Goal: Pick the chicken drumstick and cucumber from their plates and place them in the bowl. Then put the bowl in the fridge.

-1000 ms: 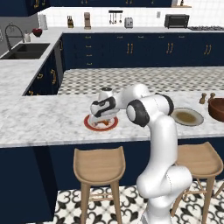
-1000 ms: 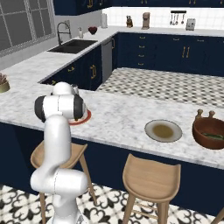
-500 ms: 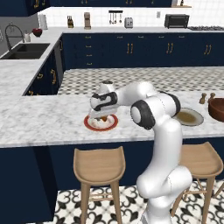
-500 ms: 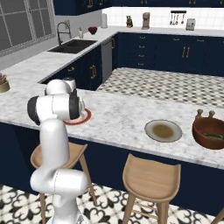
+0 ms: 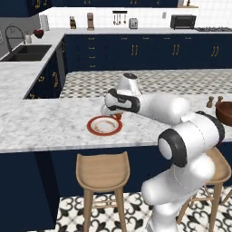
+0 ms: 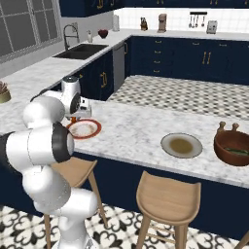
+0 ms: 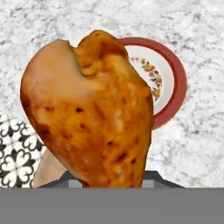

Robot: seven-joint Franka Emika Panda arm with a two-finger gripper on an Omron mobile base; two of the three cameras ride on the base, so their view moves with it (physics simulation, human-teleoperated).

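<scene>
Navy kitchen, marble worktop (image 5: 45,122) with stools along its near edge; the claw (image 5: 117,114) is closed partway on the drumstick (image 7: 89,113), held just above the red-rimmed plate (image 5: 104,125) near the front edge. The bowl (image 6: 232,147) sits well apart toward the far right end, the beige plate (image 6: 181,145) between, something green in the bowl. Risk, as I judge it: the plump, tapering meat slipping on the long carry; the worktop between looks open.

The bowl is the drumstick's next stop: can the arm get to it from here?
Probably yes: the counter between the red-rimmed plate and the bowl holds only the flat beige plate.
</scene>
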